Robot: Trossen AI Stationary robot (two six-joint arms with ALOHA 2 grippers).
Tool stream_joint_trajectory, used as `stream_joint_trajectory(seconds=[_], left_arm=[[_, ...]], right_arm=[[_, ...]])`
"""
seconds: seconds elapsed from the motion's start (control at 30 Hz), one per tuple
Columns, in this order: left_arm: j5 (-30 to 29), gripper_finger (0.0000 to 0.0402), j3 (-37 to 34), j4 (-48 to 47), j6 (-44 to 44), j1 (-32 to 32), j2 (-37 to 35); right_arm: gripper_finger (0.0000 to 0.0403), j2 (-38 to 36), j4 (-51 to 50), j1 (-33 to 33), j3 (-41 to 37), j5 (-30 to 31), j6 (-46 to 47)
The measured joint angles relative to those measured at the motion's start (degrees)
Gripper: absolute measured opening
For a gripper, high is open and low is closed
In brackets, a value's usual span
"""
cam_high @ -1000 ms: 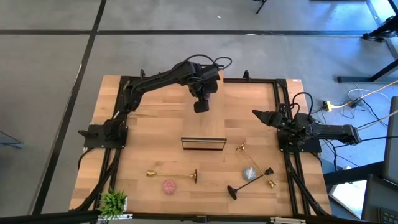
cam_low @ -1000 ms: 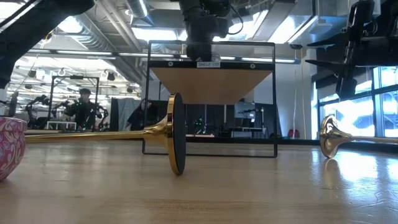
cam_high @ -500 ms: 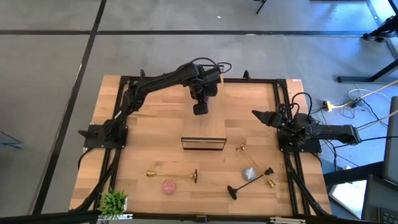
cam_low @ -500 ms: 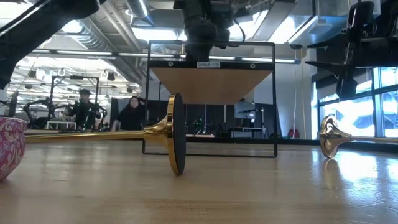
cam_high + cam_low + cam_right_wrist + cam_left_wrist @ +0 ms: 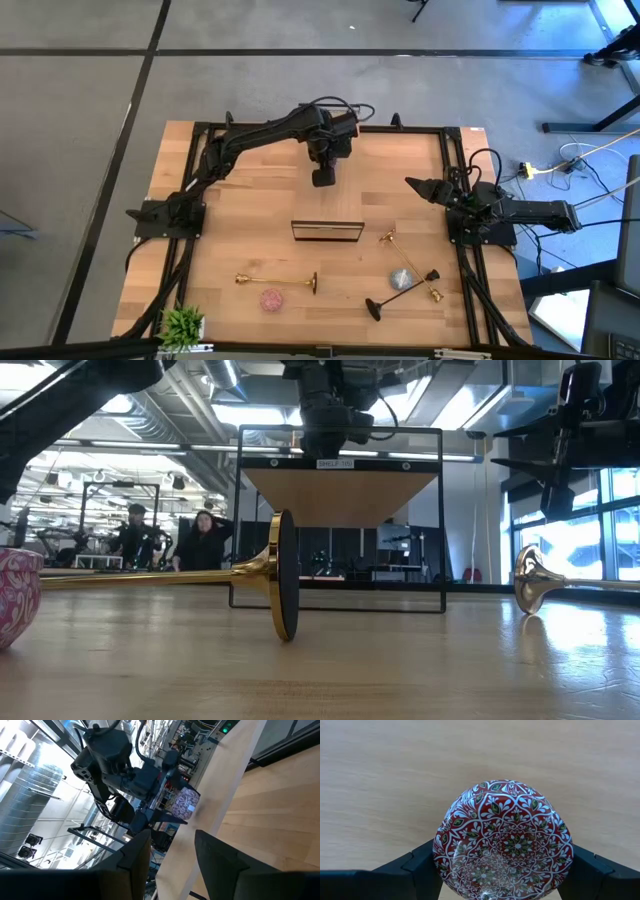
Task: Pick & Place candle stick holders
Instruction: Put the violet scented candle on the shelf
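**Overhead, a patterned cup held above the table's far half**

Overhead, the left gripper [image 5: 322,177] hung over the far middle of the table [image 5: 250,190], its fingers [image 5: 420,870] clamped on either side of a round red-and-white patterned cup [image 5: 503,840]. Bare wood lay below the cup. Nearer the front, a small black-framed stand [image 5: 327,230] with a wooden top stood at the table's centre. Before it, a gold candlestick [image 5: 276,280] lay on its side, with a pink cup [image 5: 271,298] just beside it. To the right, one more gold candlestick [image 5: 405,263] lay near a blue cup [image 5: 402,279], and a long black holder [image 5: 398,293] crossed it. A green plant [image 5: 183,325] sat at the front left corner. The right gripper [image 5: 415,186] waited at the right edge, fingers [image 5: 135,855] partly apart, holding nothing. Across the table in the room behind, two people [image 5: 165,543] were visible.
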Motion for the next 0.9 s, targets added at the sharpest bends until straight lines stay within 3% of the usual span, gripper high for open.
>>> stream_joint_trajectory(seconds=[0.9], left_arm=[[-4.8, 0.0317, 0.0, -1.0, 0.4, -1.1, 0.1]], right_arm=[[0.0158, 0.0, 0.0, 0.0, 0.0, 0.0, 0.0]])
